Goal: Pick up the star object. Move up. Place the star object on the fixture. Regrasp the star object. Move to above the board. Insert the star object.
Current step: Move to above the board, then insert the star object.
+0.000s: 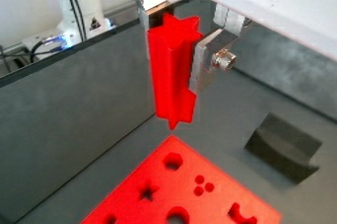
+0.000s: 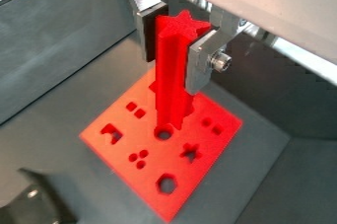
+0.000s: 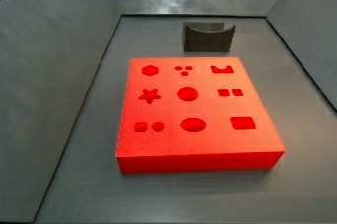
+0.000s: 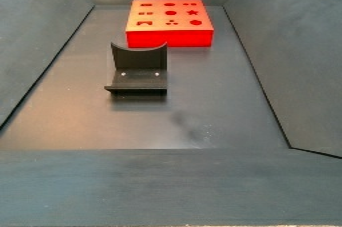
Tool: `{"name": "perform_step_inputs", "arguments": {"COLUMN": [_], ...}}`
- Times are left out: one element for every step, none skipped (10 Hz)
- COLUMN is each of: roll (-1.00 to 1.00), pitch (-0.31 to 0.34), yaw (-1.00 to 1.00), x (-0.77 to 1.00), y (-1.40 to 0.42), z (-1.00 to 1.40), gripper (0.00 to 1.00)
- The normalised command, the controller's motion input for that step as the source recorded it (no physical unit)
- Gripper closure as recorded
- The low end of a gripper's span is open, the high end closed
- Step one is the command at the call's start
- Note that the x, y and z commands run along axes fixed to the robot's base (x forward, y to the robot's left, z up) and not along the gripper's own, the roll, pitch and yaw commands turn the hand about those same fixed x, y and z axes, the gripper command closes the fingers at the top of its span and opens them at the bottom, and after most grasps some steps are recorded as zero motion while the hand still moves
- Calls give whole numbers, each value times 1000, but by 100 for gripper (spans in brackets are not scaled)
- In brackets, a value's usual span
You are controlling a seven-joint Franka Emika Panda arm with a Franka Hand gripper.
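End effector clamps star peg near top, high above board. Peg long axis vertical, tip down. Star hole lies below, offset sideways from tip.

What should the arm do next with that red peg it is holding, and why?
Probably travel sideways until it is over the star recess, then lower. In both wrist views the gripper holds the star object upright, high above the board, and no arm shows in either side view. Its tip seems not yet lined up with that recess.
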Motion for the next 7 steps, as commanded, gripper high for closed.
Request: {"name": "perform_step_inputs", "arguments": {"roll": [-247,-17,0,0,-60,-94,-93], "pitch": [-37,-40,-111,-156,-167,-177,-169], "yaw": [-24,0,0,-266,-563,-600,-663], "x": [-60,-17,-266,-540,-554,-540,-417], "y": [-22,29,0,0,0,0,-37], "z": [7,0,-89,-443,-709,-811,-820], "gripper": [100,100,100,100,100,100,100]}}
